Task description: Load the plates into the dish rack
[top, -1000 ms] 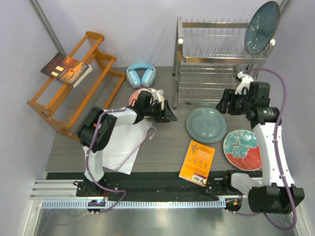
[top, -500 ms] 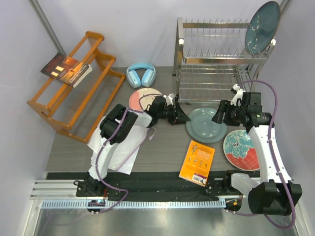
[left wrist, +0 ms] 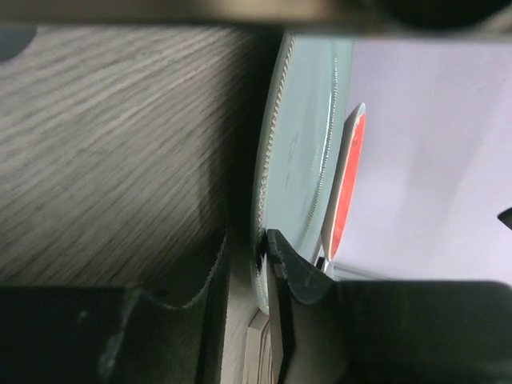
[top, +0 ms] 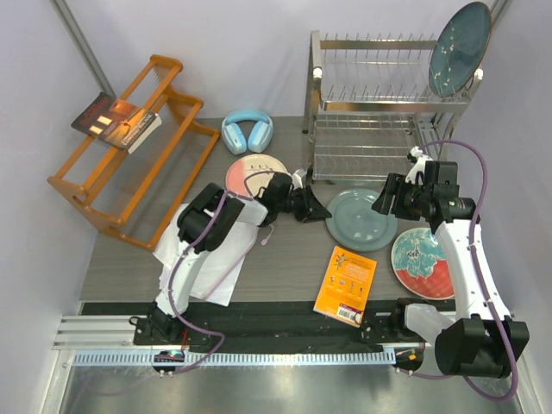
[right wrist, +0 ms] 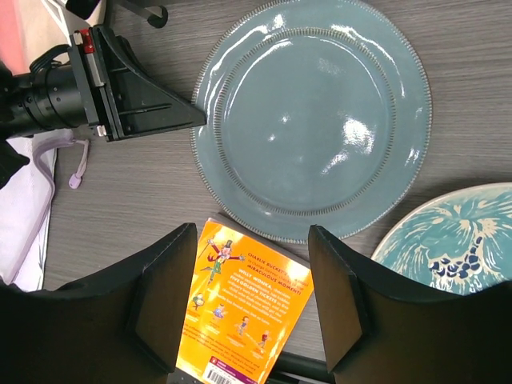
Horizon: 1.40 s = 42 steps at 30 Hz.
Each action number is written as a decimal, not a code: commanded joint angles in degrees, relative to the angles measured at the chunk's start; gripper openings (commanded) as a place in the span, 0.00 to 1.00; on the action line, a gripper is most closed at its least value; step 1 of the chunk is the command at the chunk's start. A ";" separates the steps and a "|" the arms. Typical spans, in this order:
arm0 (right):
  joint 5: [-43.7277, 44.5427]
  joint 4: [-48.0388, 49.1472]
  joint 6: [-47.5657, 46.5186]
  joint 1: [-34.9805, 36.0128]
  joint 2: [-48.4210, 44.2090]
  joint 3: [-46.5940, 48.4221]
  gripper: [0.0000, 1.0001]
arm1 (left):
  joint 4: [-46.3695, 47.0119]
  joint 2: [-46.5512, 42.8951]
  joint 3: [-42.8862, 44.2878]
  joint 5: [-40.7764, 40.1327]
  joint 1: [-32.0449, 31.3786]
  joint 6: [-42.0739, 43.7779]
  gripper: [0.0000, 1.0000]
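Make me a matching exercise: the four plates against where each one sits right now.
1 dark teal plate
2 grey-green plate
3 teal-and-red plate
4 pink-and-cream plate

A beside the headphones
B upright in the upper tier of the dish rack
C flat, rim at the tip of the left gripper
D flat, partly under the right arm

Pairs: 1-B, 2-C, 3-D, 4-A

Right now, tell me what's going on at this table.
The left gripper is at the rim of the pale grey-green plate, which lies flat on the table; whether it has clamped the rim is unclear. The right gripper hovers open above that plate. The dark teal plate stands in the upper tier of the silver dish rack. The teal-and-red plate and the pink-and-cream plate lie on the table, not yet loaded.
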 commanded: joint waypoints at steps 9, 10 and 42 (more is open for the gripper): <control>-3.96 2.79 -1.68 -0.01 2.67 -0.61 0.63 | -1.07 -7.94 -10.71 3.61 5.77 1.98 0.00; -4.76 2.97 -1.85 -0.01 3.38 -0.61 0.64 | -2.03 -8.11 -10.88 6.59 6.56 2.94 0.00; -22.75 29.76 -1.60 0.34 39.50 -7.11 0.60 | -17.77 -8.03 -14.40 16.64 12.46 17.45 0.00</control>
